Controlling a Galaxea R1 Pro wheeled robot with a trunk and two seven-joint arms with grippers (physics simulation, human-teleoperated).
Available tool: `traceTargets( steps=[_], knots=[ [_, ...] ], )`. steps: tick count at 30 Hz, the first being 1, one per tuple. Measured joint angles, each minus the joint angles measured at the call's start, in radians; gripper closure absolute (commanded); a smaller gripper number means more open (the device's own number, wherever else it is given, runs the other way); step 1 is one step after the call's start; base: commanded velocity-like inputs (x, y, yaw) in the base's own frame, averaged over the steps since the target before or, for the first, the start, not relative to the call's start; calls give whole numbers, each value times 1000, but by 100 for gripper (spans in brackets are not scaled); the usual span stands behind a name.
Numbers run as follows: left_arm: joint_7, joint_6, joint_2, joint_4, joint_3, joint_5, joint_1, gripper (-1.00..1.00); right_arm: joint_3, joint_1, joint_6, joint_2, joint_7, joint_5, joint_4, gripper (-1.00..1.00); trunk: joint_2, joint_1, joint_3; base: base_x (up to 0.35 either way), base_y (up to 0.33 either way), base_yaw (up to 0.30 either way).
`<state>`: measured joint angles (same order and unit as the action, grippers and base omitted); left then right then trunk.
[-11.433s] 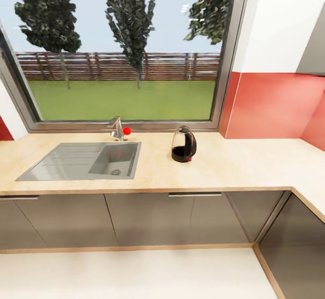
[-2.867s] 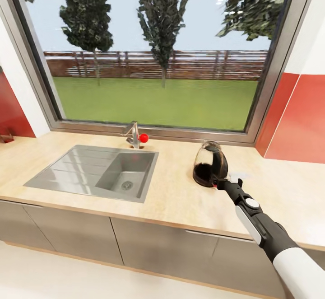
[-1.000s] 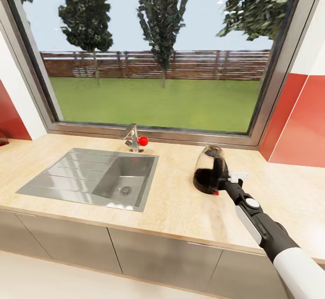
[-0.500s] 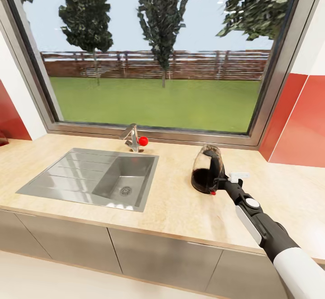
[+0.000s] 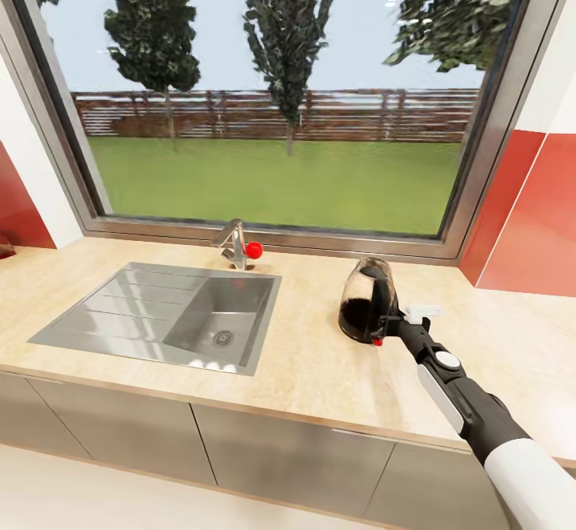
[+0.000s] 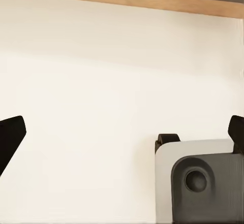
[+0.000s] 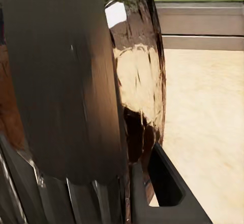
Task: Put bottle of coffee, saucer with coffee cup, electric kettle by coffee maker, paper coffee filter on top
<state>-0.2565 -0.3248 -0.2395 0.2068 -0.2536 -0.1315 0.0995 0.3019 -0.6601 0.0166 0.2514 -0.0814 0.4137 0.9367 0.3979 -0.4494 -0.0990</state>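
My right gripper (image 5: 386, 323) pinches the black loop handle of the rounded clear glass electric kettle (image 5: 364, 308), standing upright on the light-wood kitchen countertop (image 5: 320, 370). My left gripper (image 6: 122, 132) is spread wide.

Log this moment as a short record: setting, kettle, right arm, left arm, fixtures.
setting: kitchen countertop under a window, grey cabinet fronts below
electric kettle: upright on the worktop, right of the sink
right gripper: at the kettle's handle side; grip state unclear
left gripper: fingers spread wide, over pale floor
faucet: behind the sink, red knob
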Motion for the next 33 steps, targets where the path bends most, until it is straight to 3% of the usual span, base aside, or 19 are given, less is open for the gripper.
traceTargets(
  steps=[8, 20, 24, 29, 33],
  knots=[
    [8, 5, -5, -75, 1, -3, -1, -100, 0, 0, 0, -2, -1, -1, 0, 100, 0, 0, 0, 0, 0, 0],
    [16, 14, -8, -116, 2, -4, -28, -100, -1, 0, 2, -4, -2, -2, 1, 100, 0, 0, 0, 0, 0, 0],
    [67, 14, -10, -135, -1, -3, -37, -100, -1, 0, 3, -6, -2, -4, 0, 100, 0, 0, 0, 0, 0, 0],
    [209, 11, -10, -137, -3, -1, -44, -100, 0, -1, 3, -9, -5, -4, 1, 100, 0, 0, 0, 0, 0, 0],
    [254, 5, -8, -132, -5, 1, -45, -100, 1, 0, 5, -10, -6, 1, 31, 100, 0, 0, 0, 0, 0, 0]
  ],
)
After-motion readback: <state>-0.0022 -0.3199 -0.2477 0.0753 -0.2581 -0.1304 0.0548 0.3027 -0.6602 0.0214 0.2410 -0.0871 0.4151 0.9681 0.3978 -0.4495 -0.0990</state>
